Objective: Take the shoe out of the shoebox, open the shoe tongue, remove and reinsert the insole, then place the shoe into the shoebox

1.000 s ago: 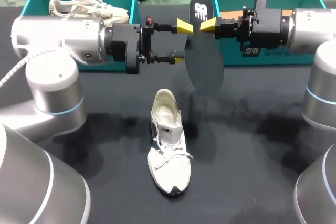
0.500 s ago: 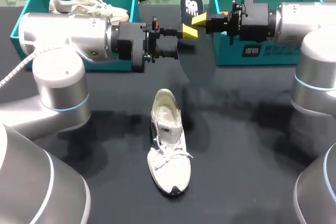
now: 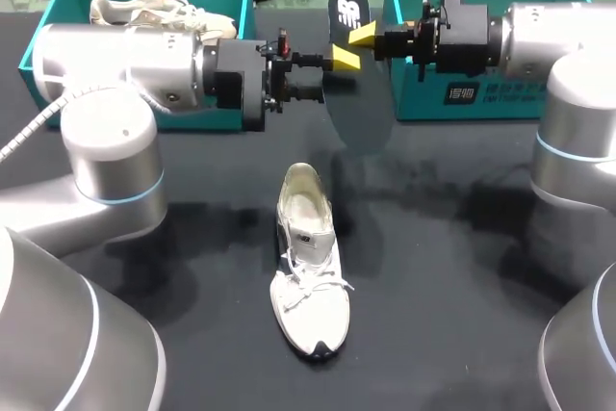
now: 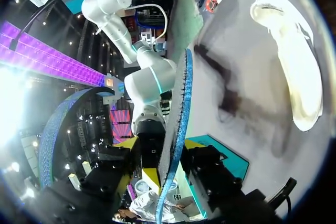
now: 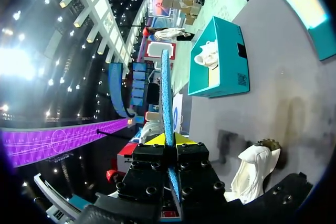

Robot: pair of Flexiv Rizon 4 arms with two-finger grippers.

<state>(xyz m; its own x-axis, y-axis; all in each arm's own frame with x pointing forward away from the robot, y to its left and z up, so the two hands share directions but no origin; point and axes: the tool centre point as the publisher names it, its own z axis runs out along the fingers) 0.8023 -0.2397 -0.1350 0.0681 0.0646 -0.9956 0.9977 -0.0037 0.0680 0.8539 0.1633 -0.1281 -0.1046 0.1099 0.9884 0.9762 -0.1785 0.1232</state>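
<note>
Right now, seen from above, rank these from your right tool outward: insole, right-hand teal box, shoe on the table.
1. Insole: clamped in the right tool.
2. Teal box: just beside it, far right.
3. Shoe: lying on the table, toward the front.

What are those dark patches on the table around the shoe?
Head view: shadows lie on the black tabletop either side of the white lace-up sneaker, below the raised dark oval insole. Left wrist view: one shadow between insole and sneaker.
</note>
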